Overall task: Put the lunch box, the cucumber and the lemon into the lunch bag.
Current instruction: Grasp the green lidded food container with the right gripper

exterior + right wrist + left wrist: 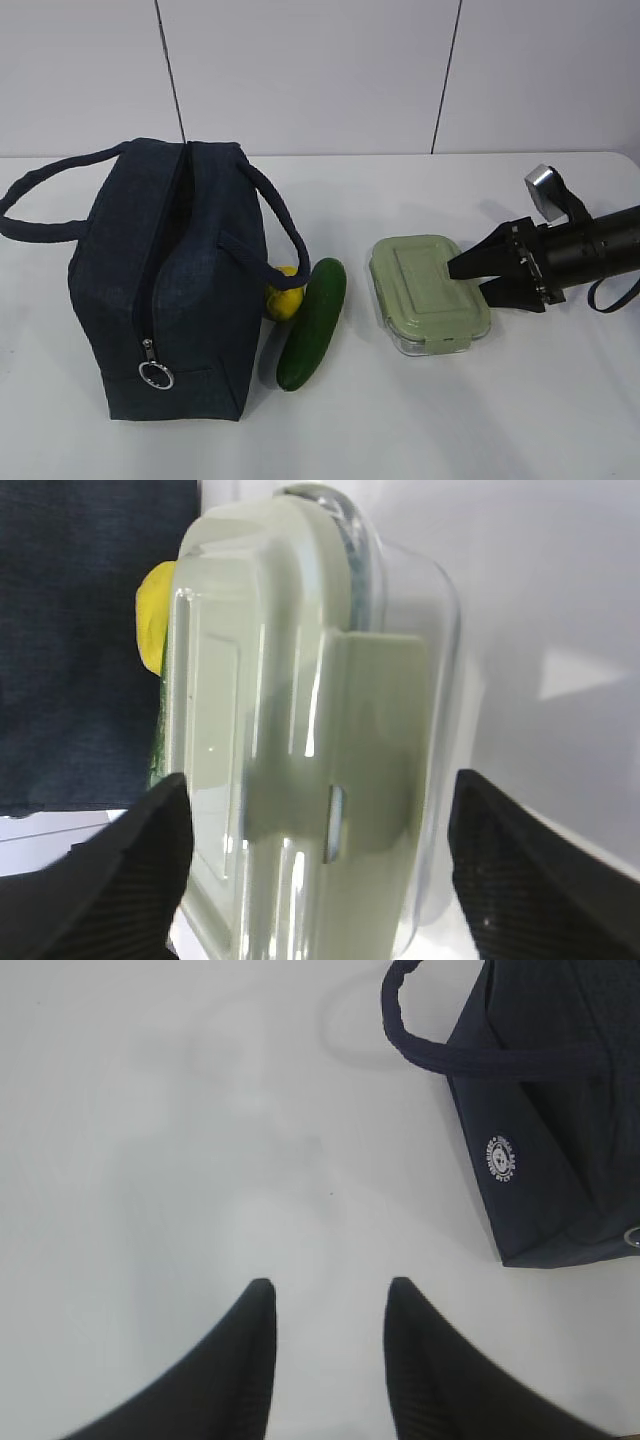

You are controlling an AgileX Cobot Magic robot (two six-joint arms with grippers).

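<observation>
Lying flat on the white surface (pixel 560 400), lid up, the one lunch box (pixel 428 292) runs its long axis front to back, right of centre. One cucumber (pixel 312 323) lies left of it, slanted, far end tipped right. One lemon (pixel 284 298) sits wedged between cucumber and the single upright lunch bag (pixel 165 290). The right tool (pixel 478 276) is spread wide either side of the box; the left tool (pixel 328 1295) hangs partly open, empty.

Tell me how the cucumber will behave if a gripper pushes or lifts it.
The cucumber looks smooth and glossy, so fingers may slip on it. Its rounded body lying flat on the table would probably roll if nudged sideways. It looks stiff, likely lifting without sagging.
</observation>
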